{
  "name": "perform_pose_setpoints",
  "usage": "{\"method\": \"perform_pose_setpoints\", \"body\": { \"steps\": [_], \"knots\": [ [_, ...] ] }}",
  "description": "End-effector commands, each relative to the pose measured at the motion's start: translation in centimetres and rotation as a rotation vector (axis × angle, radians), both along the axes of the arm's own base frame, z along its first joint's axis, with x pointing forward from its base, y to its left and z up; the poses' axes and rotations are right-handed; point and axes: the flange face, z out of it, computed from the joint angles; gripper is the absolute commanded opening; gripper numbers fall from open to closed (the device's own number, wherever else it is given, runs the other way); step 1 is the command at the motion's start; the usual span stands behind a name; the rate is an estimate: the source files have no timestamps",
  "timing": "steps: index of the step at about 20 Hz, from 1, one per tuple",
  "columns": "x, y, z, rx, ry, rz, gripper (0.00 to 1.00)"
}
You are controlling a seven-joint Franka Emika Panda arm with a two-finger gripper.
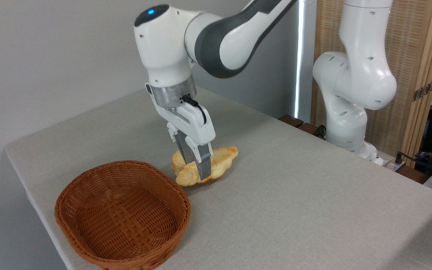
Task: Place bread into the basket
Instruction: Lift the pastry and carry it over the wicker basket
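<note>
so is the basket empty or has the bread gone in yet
Empty: the basket shows only bare weave. The long bread is held just above the table beside it.

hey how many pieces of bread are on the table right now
1. A round bread lies on the table just right of and behind the basket, with the gripper holding another, long one just above the table. The basket looks empty; the round bread is partly hidden behind the long one.

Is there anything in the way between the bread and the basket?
Nothing visible. The long bread is held just above the table, up and to the right of the basket, with only bare tabletop between them. The gripper already has its fingers around the loaf, and the basket looks empty.
</note>
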Motion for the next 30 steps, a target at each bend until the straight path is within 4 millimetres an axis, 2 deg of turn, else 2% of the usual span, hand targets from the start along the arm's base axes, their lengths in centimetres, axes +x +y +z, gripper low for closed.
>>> {"method": "perform_pose_setpoints", "body": {
  "steps": [1,4,9,14,23,26,30],
  "knots": [
    [0.5,0.1,3.2,0.003,-0.031,-0.033,0.59],
    [0.5,-0.3,3.8,-0.009,-0.038,-0.060,0.59],
    [1.7,-0.5,6.8,-0.028,-0.114,-0.056,0.59],
    [3.4,-0.7,7.8,-0.051,-0.244,-0.048,0.59],
    [7.1,-0.4,7.6,-0.076,-0.478,-0.039,0.59],
    [8.5,1.3,7.3,-0.080,-0.552,-0.004,0.59],
    [9.1,1.2,6.2,-0.075,-0.560,-0.006,0.59]
  ]
}}
